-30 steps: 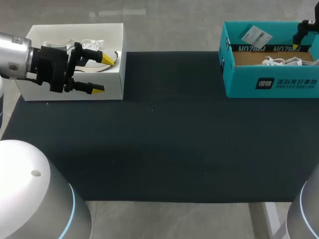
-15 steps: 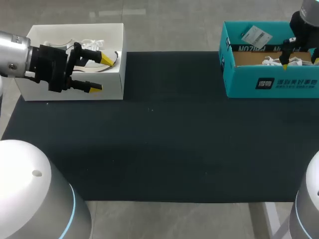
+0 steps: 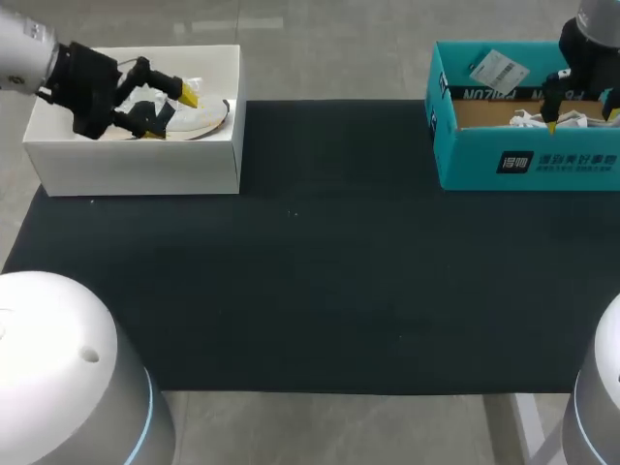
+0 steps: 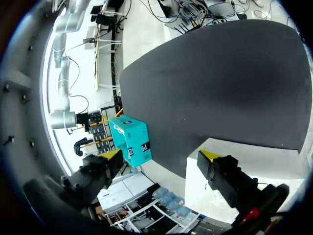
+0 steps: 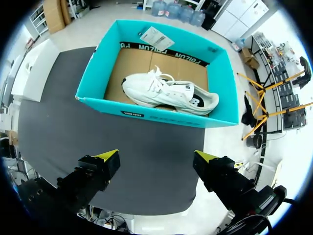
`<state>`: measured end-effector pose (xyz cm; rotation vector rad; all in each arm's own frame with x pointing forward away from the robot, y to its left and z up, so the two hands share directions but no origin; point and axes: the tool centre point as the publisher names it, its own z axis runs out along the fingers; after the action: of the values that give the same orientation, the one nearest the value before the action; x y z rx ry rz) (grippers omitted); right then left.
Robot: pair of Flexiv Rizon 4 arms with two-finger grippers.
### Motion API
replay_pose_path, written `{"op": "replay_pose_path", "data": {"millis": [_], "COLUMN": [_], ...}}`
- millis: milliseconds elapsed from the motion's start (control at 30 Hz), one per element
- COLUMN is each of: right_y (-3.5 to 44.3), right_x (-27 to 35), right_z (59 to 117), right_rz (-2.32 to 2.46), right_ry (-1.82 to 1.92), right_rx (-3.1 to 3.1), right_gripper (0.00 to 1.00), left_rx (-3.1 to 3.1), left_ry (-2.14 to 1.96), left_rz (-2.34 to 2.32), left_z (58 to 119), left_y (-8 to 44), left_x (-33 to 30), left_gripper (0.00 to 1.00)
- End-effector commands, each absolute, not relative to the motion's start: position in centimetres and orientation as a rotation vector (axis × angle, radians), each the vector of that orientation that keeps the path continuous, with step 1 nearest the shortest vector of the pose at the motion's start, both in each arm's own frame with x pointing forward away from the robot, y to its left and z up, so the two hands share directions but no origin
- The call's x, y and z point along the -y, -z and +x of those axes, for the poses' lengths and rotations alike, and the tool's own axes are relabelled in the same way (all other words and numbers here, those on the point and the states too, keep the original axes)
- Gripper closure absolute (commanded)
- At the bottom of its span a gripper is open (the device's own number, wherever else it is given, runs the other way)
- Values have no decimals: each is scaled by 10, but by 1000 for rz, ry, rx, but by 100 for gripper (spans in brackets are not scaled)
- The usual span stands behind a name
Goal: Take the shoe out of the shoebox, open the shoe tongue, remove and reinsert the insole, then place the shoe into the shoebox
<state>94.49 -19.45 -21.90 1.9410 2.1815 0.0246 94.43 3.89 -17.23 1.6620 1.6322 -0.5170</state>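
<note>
Our left gripper hangs wide open and empty over the white shoebox. Our right gripper, equally open and empty, hangs above the teal shoebox containing a white sneaker.

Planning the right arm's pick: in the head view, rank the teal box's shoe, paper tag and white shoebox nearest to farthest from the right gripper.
1. Shoe, inside the teal box, by the right gripper.
2. Paper tag, on that box's far wall.
3. White shoebox, table's far left.
</note>
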Motion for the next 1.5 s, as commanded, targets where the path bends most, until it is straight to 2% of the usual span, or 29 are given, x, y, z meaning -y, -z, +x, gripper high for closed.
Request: {"op": "replay_pose_path", "data": {"millis": [33,233,600,1333,1500], "right_y": [219,219,219,219,219], "right_x": [194,194,194,194,194], "right_z": [944,944,944,944,944], "right_rz": [1942,1942,1942,1942,1942], "right_ry": [-25,-25,-25,-25,-25], "right_rx": [-2180,-2180,-2180,-2180,-2180], "right_gripper": [0,0,0,0,0], "left_rx": [-1717,-1832,-2047,-2047,-2104], "left_ry": [512,390,415,415,312], "left_rz": [1822,1817,1886,1886,1915], "left_z": [1018,1055,1098,1098,1106], "left_y": [159,165,170,170,181], "left_x": [-42,-60,-107,-107,-132], "left_gripper": [0,0,0,0,0]}}
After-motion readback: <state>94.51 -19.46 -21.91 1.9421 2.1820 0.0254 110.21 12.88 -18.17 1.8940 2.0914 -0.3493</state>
